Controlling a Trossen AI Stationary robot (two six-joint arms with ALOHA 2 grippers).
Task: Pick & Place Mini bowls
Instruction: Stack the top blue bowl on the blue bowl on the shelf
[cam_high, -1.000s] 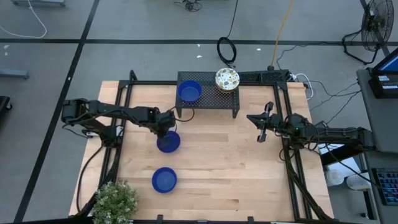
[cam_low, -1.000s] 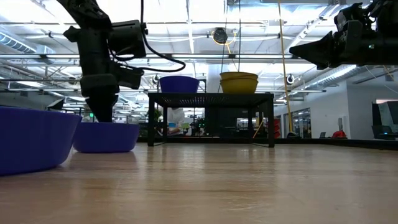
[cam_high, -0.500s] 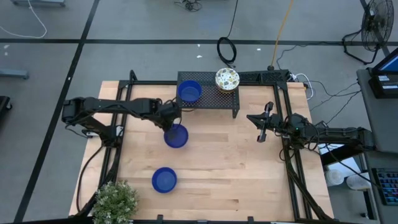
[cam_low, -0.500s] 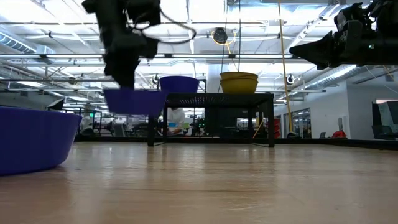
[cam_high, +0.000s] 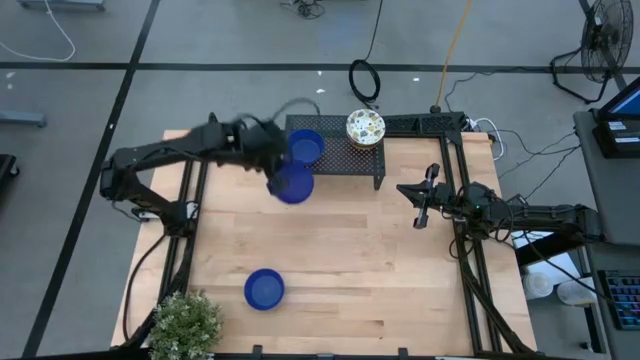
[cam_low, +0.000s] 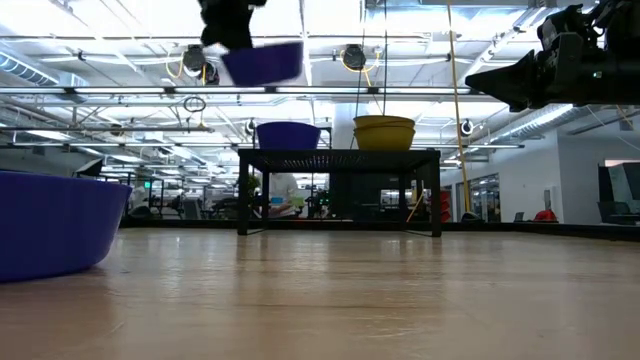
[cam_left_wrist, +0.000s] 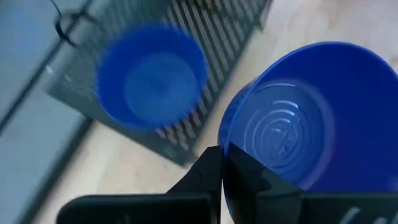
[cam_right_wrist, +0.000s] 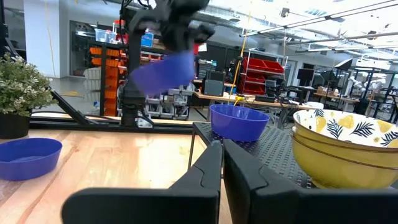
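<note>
Left gripper (cam_high: 272, 163), pinching the rim of a blue bowl (cam_high: 292, 185) held aloft: rack (cam_high: 335, 160) just ahead and below, its own blue bowl (cam_high: 305, 147) directly beyond; right gripper (cam_high: 421, 205) far, pressed together.

We see a light wooden table (cam_high: 340, 270) standing on a grey floor (cam_high: 90, 140) crossed by dark lines. At one o'clock a yellow cable (cam_high: 455, 45) trails away; at two o'clock stands a fan (cam_high: 600, 40). Beyond the table, ceiling lights (cam_low: 330, 20) glow, with red bins (cam_right_wrist: 258, 65) and orange shelving (cam_right_wrist: 102, 68) behind.
</note>
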